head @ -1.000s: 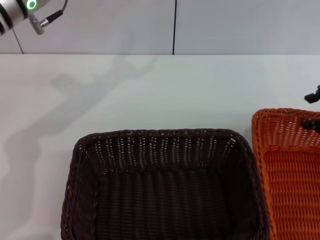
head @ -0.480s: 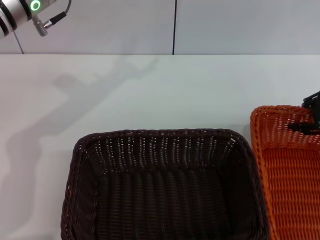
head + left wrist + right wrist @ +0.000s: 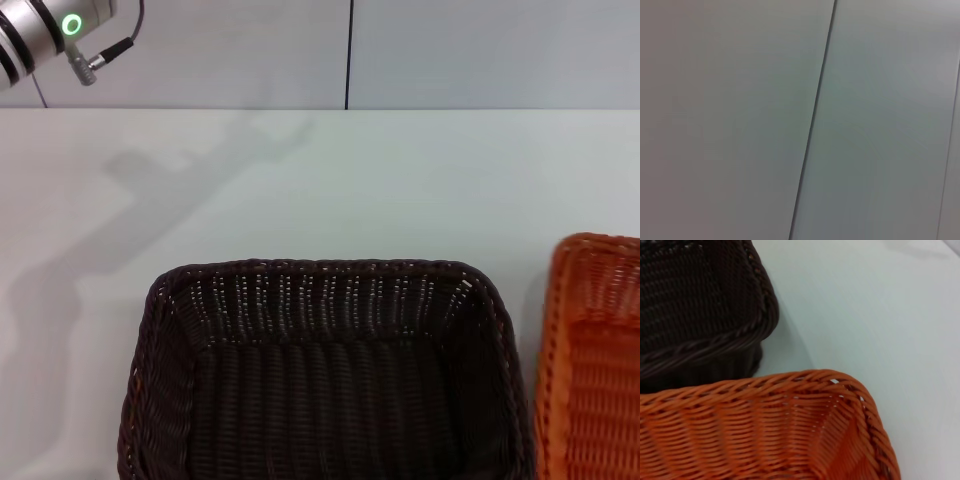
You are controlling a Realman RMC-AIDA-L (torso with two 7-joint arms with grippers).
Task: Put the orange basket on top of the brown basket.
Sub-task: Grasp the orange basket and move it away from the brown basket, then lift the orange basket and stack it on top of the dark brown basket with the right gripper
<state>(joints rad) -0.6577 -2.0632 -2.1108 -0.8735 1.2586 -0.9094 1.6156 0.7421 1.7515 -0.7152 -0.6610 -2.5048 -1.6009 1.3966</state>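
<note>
Orange basket [image 3: 597,360] at right edge of head view, cut off by frame, beside brown basket [image 3: 320,370], narrow strip of table between. Braided rim, open-weave sloping sides, bright orange; in right wrist view corner of rim [image 3: 790,430] close up, brown basket [image 3: 695,305] just past it. Brown one near-black, same weave, near front of table. Wide bare white table [image 3: 320,180] behind both baskets. Grey panelled wall [image 3: 450,50] with dark seam beyond. Left arm [image 3: 50,30] raised at far left corner. Neither gripper visible: finger state cannot be told.
</note>
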